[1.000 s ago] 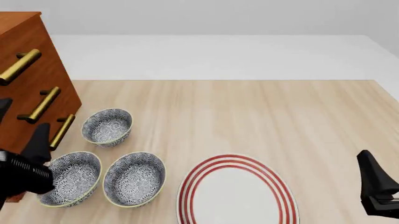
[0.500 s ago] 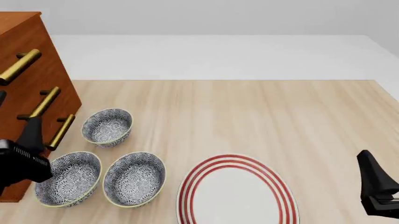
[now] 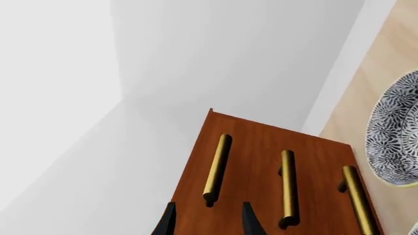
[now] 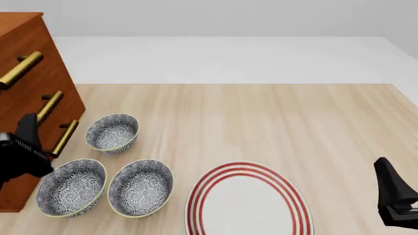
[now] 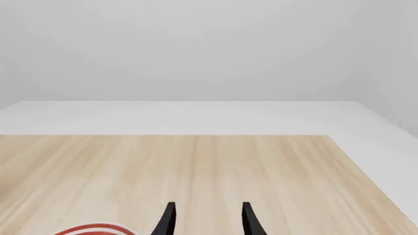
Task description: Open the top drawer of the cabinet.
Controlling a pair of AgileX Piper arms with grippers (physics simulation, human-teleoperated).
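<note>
The cabinet (image 4: 40, 81) stands at the table's far left, reddish-brown, with three brass bar handles. The top drawer's handle (image 4: 19, 69) is the highest one, and the drawer front sits flush with the rest. In the left wrist view the cabinet (image 3: 255, 147) fills the lower middle, and the top handle (image 3: 217, 169) lies just ahead of my left gripper (image 3: 207, 223), which is open and touches nothing. In the front view only one of its fingers (image 4: 29, 126) shows, in front of the lower handles. My right gripper (image 5: 209, 220) is open and holds nothing, low at the right edge (image 4: 392, 188).
Three patterned bowls (image 4: 112, 133) (image 4: 72, 187) (image 4: 140, 187) cluster beside the cabinet's base, right under my left arm. A red-ringed white plate (image 4: 248, 200) lies at the front middle. One bowl (image 3: 395, 142) shows in the left wrist view.
My left gripper has risen up the cabinet front, away from the bowls and toward the higher handles. The right arm has not moved.
</note>
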